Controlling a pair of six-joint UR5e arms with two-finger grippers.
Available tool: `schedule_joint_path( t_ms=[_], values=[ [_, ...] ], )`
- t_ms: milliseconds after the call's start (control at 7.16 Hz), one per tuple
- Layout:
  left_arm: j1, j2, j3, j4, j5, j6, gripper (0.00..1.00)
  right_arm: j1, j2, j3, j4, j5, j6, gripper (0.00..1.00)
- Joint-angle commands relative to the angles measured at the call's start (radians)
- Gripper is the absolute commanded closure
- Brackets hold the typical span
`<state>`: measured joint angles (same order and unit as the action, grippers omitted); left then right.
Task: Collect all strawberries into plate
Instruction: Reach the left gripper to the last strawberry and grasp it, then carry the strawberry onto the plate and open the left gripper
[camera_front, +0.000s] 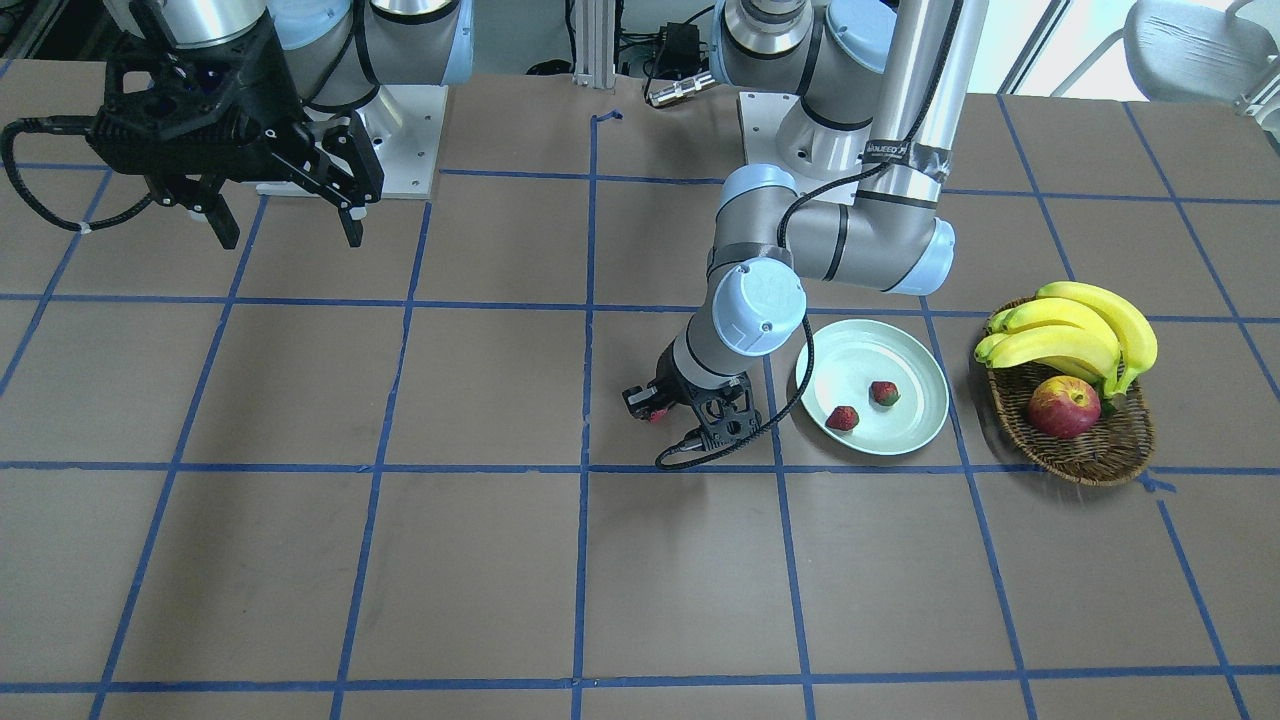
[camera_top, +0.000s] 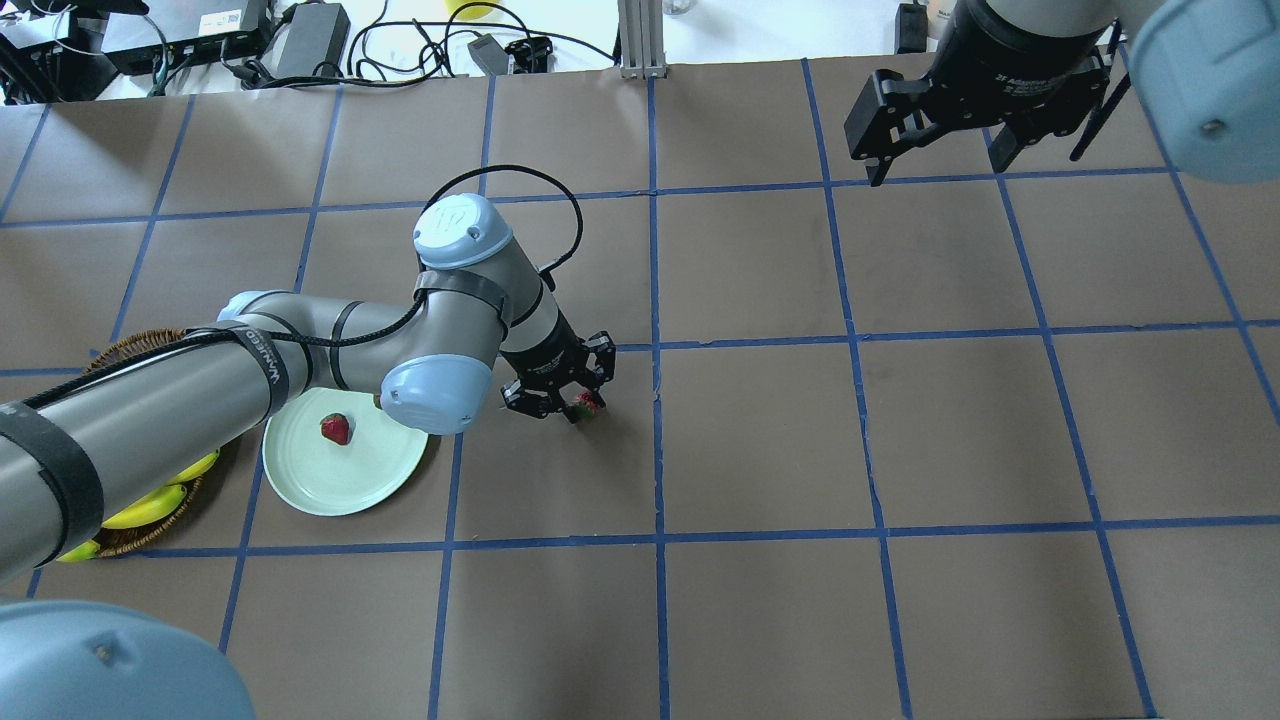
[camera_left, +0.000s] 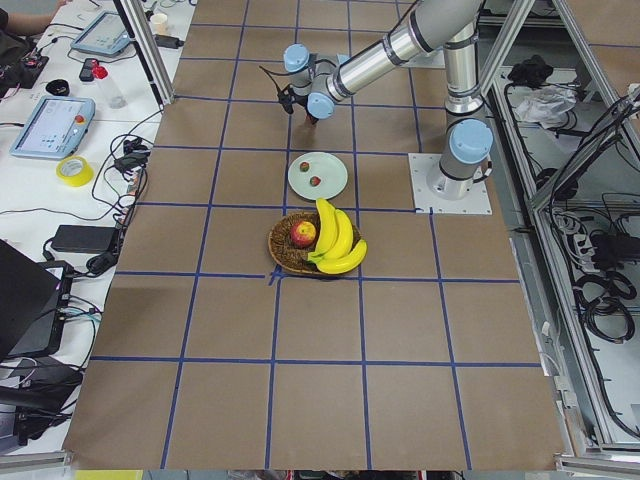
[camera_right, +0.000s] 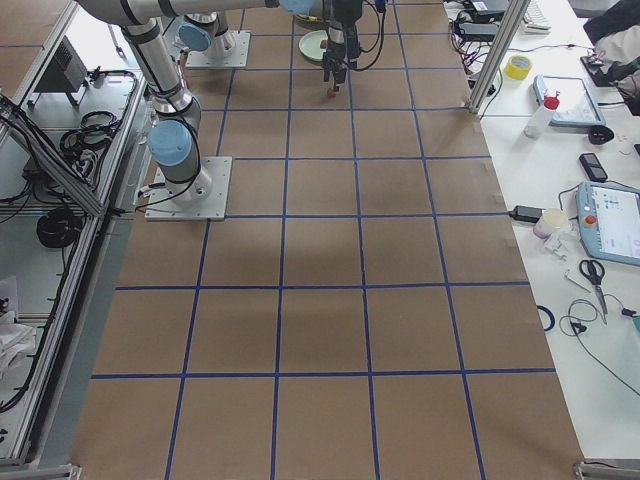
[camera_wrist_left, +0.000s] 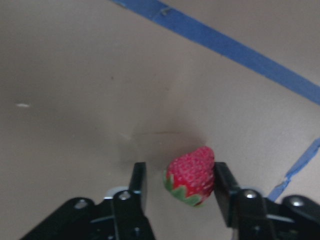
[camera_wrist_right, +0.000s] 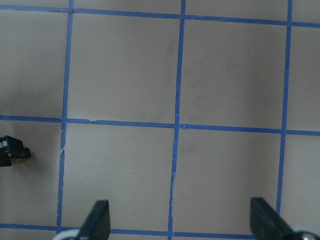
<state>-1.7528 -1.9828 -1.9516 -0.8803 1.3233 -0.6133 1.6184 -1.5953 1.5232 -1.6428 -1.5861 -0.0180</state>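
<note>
left claw (camera_wrist_left: 179, 172) sits low on the tabletop (camera_wrist_left: 75, 75), fingers apart around the last strawberry (camera_wrist_left: 191, 175) (touching one finger), ready to pinch; plate (camera_front: 900, 360) just beside it. right claw (camera_front: 290, 240) hangs spread, well away.

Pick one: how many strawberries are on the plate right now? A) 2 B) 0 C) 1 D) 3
A: the front-facing view shows two strawberries lying on the plate, while the third strawberry is off the plate, inside the left pincer.
</note>
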Motion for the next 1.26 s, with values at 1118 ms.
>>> schedule_joint_path(
  t_ms=[1118],
  values=[
    [0.271, 0.104, 0.139, -0.424, 0.341, 0.53, 1.0, 0.0, 0.0, 0.0, 0.001, 0.0, 0.0, 0.0]
  ],
)
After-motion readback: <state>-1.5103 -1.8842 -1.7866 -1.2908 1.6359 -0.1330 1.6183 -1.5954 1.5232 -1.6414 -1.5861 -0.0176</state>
